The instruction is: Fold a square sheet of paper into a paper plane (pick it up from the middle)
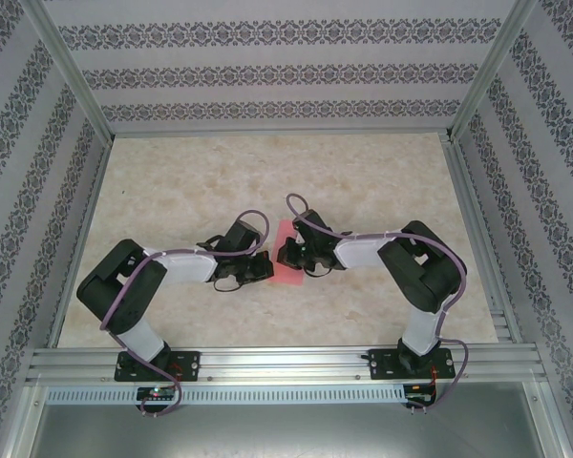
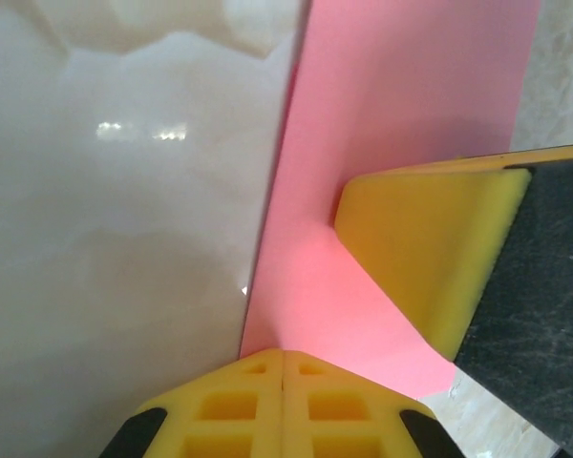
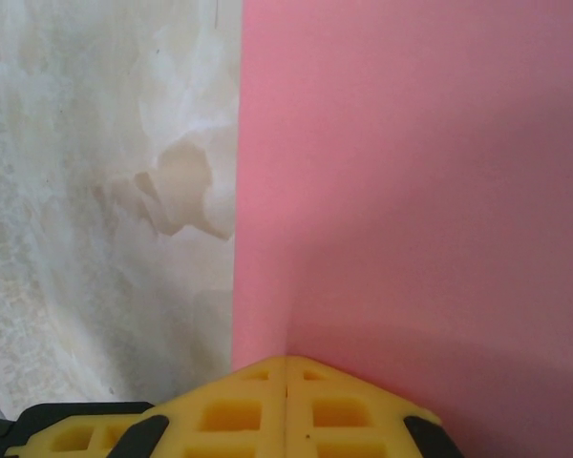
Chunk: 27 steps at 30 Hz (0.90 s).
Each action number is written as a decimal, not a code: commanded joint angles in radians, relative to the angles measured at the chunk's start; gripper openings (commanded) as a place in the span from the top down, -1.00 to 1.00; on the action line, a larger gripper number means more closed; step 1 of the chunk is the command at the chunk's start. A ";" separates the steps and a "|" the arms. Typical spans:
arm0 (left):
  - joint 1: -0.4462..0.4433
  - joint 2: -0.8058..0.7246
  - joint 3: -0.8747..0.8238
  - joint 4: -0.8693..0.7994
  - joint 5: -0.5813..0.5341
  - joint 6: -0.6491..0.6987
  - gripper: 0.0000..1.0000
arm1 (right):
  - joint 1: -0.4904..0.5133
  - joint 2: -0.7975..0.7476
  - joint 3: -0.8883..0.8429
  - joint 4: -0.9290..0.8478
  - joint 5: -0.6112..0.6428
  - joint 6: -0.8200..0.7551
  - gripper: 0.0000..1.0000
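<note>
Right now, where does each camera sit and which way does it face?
Top external: above and behind the robot, looking down on the table; left arm and right arm show.
Left wrist: on the left arm, facing the pink paper past the shut left gripper.
Right wrist: on the right arm, facing past the shut right gripper.
Shared: both wrist views see the pink paper.

A beige marbled table point(image 1: 267, 172) sits within floral-patterned walls point(image 1: 267, 72).
</note>
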 commanded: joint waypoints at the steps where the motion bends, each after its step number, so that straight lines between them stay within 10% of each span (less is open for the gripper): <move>1: -0.011 0.055 -0.007 -0.123 -0.051 0.019 0.93 | -0.059 0.007 0.014 -0.053 0.065 -0.080 0.94; 15: -0.011 0.054 -0.012 -0.108 0.000 0.031 0.94 | -0.245 -0.063 -0.023 -0.024 0.048 -0.186 0.91; 27: -0.011 -0.111 0.069 -0.078 0.102 0.076 0.66 | -0.133 -0.008 0.069 -0.079 0.053 -0.188 0.81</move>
